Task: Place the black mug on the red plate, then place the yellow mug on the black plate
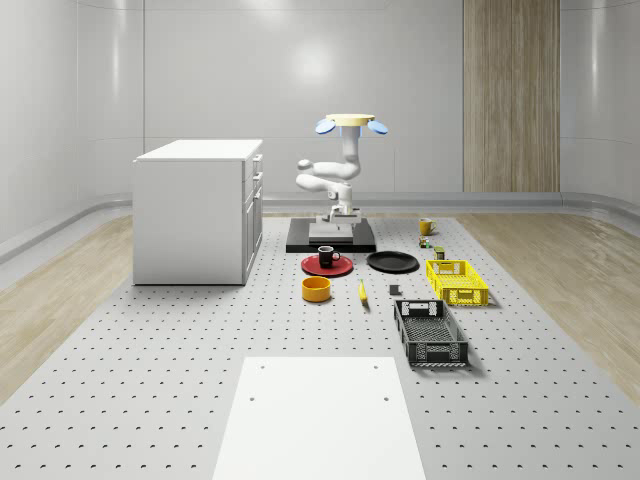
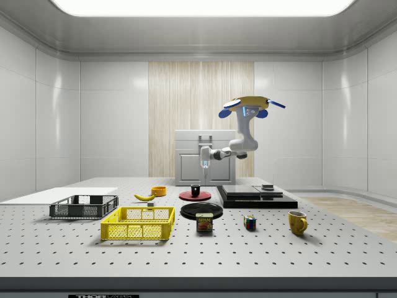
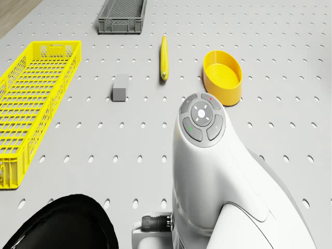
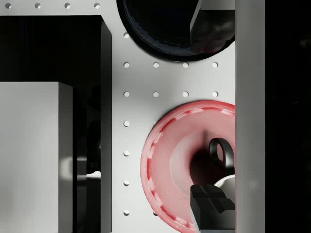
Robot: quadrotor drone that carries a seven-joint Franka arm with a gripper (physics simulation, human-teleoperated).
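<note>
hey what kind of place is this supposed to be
Most likely a simulated robotics test lab: a perforated optical-bench table in a bare white room, with a white cabinet and a drone hovering over it.

The bench (image 1: 150,350) looks like matt grey metal, with rows of small holes. The arm (image 3: 228,176) has a smooth, glossy white shell, like plastic. The red plate (image 4: 170,160) is smooth with a soft shine, and the black mug (image 1: 326,256) on it is glossy. The yellow crate (image 3: 31,98) and the grey crate (image 3: 122,15) look like plastic mesh. The wall panel (image 1: 510,90) and the floor (image 1: 60,290) beside the bench look like wood.
</note>
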